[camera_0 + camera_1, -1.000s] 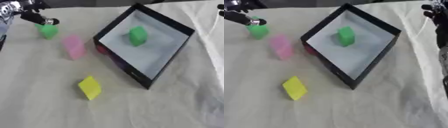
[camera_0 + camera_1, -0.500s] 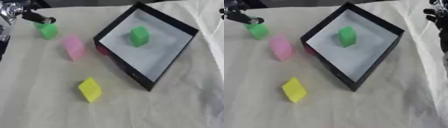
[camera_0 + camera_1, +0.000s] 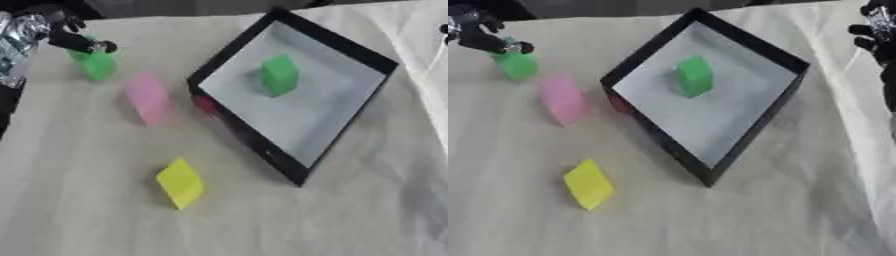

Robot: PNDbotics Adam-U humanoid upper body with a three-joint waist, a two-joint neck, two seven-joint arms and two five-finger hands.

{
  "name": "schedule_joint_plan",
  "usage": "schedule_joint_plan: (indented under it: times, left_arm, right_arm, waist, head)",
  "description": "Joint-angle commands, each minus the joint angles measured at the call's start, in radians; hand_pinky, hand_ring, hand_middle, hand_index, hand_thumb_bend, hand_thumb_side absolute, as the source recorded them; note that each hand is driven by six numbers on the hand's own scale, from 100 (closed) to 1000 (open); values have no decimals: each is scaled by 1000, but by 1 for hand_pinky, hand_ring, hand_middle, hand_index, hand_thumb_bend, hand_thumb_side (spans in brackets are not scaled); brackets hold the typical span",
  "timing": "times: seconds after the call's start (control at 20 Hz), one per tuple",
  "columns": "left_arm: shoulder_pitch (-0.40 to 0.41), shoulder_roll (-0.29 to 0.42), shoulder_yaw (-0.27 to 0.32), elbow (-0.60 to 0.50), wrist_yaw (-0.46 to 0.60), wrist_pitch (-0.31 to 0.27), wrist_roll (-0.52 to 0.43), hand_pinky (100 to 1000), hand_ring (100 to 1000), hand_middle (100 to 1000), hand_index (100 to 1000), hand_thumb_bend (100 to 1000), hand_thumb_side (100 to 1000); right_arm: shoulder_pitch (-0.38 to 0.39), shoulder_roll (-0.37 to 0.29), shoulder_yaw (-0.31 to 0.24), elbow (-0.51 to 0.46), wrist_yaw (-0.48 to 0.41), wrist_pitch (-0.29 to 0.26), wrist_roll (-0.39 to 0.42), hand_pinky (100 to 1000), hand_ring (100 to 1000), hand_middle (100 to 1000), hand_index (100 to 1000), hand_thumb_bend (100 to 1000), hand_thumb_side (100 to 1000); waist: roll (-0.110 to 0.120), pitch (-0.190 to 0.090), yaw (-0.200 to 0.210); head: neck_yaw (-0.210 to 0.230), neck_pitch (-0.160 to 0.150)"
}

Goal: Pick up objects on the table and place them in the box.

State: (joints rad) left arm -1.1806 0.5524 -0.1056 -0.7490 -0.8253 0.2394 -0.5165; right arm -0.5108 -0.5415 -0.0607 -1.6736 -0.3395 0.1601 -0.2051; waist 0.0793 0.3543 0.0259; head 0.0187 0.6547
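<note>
Up at the far-left edge, left hand [image 3: 52,35] touches green block [image 3: 96,65]

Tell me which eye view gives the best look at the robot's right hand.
The right eye view: the right hand shows at the upper right edge, dark and held above the cloth, away from the box. The left eye view catches only a dark sliver of it at its right edge, too little to tell anything about it.

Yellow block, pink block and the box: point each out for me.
yellow block [image 3: 180,183], left eye view, middle of its top face.
pink block [image 3: 147,98], left eye view, middle of its upper face.
box [image 3: 656,138], right eye view, near black wall.
</note>
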Motion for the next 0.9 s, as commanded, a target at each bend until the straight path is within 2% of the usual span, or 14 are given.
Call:
schedule_joint_plan:
  times: [0.05, 0.1, 0.15, 0.2, 0.4, 0.9]
  left_arm:
    - [-17, 20, 9, 0, -8, 0, -14, 900, 844, 821, 885, 570, 573]
    - [-16, 20, 10, 3, -10, -2, -18, 900, 844, 821, 885, 570, 573]
    - [-15, 21, 11, 6, -13, -2, -22, 899, 842, 820, 883, 516, 505]
    - [-14, 23, 12, 10, -18, 0, -26, 898, 842, 819, 882, 559, 536]
    - [-11, 27, 18, 20, -50, 6, -28, 894, 840, 818, 881, 562, 522]
    - [-9, 23, 30, 29, -43, 16, -14, 872, 801, 771, 850, 503, 486]
  right_arm:
    - [-14, -25, -5, -6, 4, -3, 4, 873, 784, 817, 896, 116, 554]
    - [-13, -25, -5, -6, 4, -2, 3, 873, 784, 817, 896, 116, 554]
    - [-13, -25, -5, -6, 4, -2, 3, 873, 784, 817, 896, 113, 557]
    - [-12, -26, -5, -7, 4, -2, 3, 874, 784, 817, 896, 112, 557]
    - [-11, -27, -4, -7, 4, -2, 7, 874, 784, 817, 897, 108, 561]
    - [-9, -25, -4, -3, 6, -2, 14, 875, 785, 818, 898, 100, 567]
  waist:
    - [13, 0, -1]
    - [13, 1, -1]
    - [13, 1, -2]
    - [14, 2, -2]
    - [13, 3, -2]
    - [8, 6, 0]
  head:
    - [5, -16]
    - [5, -16]
    - [5, -16]
    - [5, -15]
    - [6, -18]
    - [7, -21]
